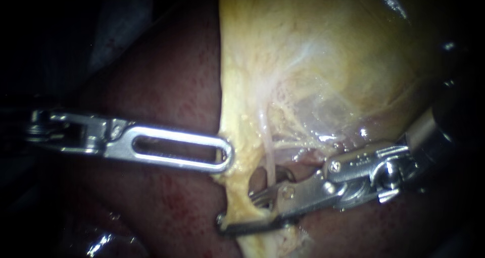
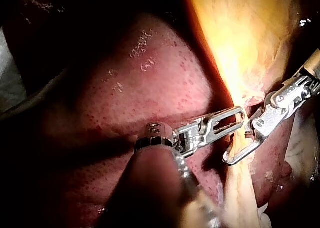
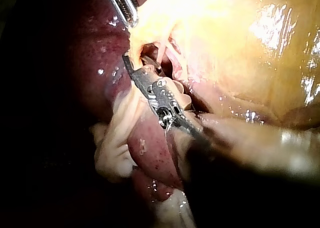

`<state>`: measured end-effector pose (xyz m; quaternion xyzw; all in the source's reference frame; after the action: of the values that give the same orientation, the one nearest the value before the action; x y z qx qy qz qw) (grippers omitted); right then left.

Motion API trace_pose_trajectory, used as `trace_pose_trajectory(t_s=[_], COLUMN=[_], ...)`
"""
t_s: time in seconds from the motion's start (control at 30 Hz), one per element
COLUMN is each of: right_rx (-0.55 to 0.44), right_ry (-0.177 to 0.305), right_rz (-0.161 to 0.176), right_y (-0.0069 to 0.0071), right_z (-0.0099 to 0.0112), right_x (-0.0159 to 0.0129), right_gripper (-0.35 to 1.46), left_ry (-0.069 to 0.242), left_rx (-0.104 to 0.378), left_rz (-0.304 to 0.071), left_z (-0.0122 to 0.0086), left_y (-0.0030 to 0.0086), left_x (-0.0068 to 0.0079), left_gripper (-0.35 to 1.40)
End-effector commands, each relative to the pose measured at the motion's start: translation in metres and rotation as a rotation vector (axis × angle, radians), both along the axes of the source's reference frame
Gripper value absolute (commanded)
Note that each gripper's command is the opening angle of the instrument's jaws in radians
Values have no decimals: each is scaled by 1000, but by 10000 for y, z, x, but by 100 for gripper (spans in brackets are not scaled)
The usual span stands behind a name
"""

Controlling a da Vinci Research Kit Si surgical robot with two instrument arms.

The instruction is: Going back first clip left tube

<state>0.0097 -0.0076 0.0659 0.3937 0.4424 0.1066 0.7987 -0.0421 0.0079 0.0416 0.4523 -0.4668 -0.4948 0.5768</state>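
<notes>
We note our slender metal right instrument (image 3: 139,69), tip against glistening yellow tissue (image 3: 215,33), beside mottled dark-red liver (image 3: 85,63).

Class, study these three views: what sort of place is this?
Probably a surgical practice setup, seen through an endoscope: the left instrument and right instrument work close on a dark red liver and yellowish gallbladder.

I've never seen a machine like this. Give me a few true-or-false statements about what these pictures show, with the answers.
1. The left instrument and the right instrument both show in the endoscope view. True.
2. The right instrument's jaws are shut. False: a gap shows between them, so they are open.
3. The left instrument's tip reaches the edge of the yellow tissue. True.
4. The liver is green. False: it is dark red.
</notes>
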Motion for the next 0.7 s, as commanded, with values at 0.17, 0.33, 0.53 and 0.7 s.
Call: trace_pose_trajectory(t_s=[0.17,0.33,0.53,0.7], right_rx=[0,0,4,5], right_ry=[1,1,-1,-1], right_rz=[-1,-2,-1,-3], right_y=[0,0,-1,0], right_z=[0,0,0,1], right_x=[0,0,0,0], right_gripper=[-23,-23,-21,14], left_ry=[0,0,0,0], left_rx=[0,0,0,0], left_rz=[0,0,0,0], left_z=[0,1,1,1], left_y=[0,0,0,0], left_x=[0,0,0,0], left_gripper=[-35,-35,-35,-35])
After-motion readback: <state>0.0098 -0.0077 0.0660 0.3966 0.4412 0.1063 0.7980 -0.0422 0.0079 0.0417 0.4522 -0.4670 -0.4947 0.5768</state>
